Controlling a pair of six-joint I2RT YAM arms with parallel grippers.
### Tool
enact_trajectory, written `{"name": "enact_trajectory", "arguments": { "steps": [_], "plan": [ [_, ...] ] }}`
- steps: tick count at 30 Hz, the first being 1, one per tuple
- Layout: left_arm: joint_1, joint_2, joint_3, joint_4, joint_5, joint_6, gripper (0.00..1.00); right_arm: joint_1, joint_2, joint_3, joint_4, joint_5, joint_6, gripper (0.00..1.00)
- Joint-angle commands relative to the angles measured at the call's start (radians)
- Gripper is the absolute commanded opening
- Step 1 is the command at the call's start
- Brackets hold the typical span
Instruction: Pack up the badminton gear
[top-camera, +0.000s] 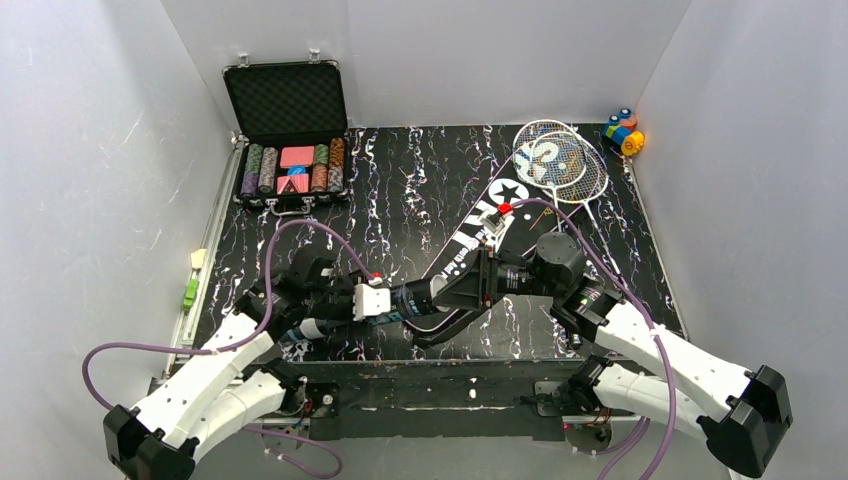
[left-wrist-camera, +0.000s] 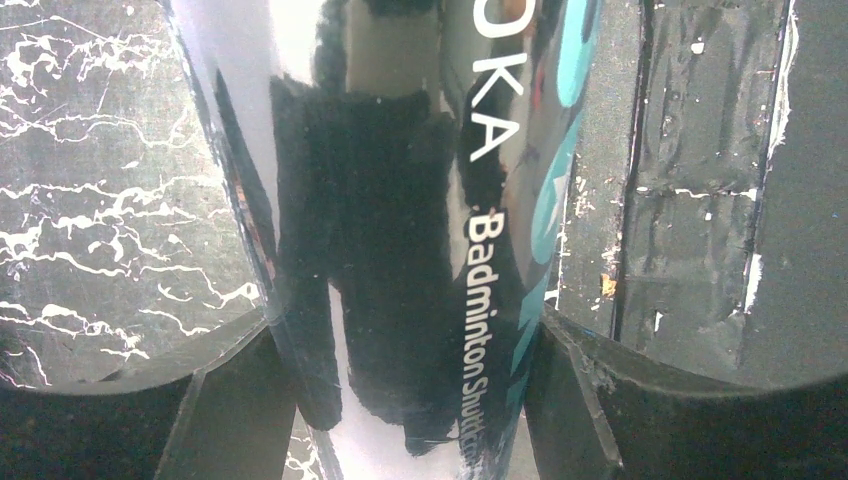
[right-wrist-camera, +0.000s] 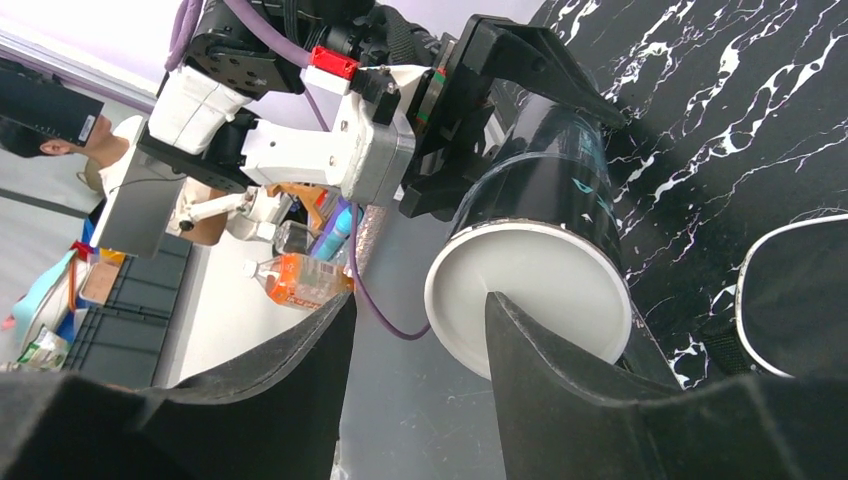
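Observation:
The long dark tube (top-camera: 425, 293) with teal lettering hangs above the table's front middle, lying level. My left gripper (top-camera: 405, 298) is shut on it. In the left wrist view the tube (left-wrist-camera: 400, 200) fills the gap and both fingers (left-wrist-camera: 565, 390) press its sides. My right gripper (right-wrist-camera: 420, 300) is open at the tube's white end cap (right-wrist-camera: 545, 280), which sits partly behind one finger. Nothing lies between its jaws. The black racket-shaped bag (top-camera: 480, 225) lies slantwise on the table behind the arms. Two silver-framed rackets (top-camera: 555, 160) overlap at the back right. No shuttlecocks show.
An open black case of poker chips (top-camera: 290, 130) stands at the back left. Small colourful toy blocks (top-camera: 625, 130) sit in the back right corner. Grey walls close in the black marbled table (top-camera: 400, 190) on three sides.

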Motion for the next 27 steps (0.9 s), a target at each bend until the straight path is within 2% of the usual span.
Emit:
{"name": "enact_trajectory", "arguments": {
  "steps": [1,11,27],
  "plan": [
    [-0.005,-0.03,0.072,0.055,0.083,-0.024,0.0,0.004,-0.008,-0.018,0.001,0.044,-0.005,0.58],
    [-0.005,-0.033,0.098,0.043,0.109,-0.035,0.0,-0.016,-0.032,-0.065,-0.022,0.087,0.007,0.54],
    [-0.006,-0.022,0.125,0.04,0.138,-0.018,0.0,-0.056,-0.004,-0.074,0.026,0.049,0.028,0.54]
  ]
}}
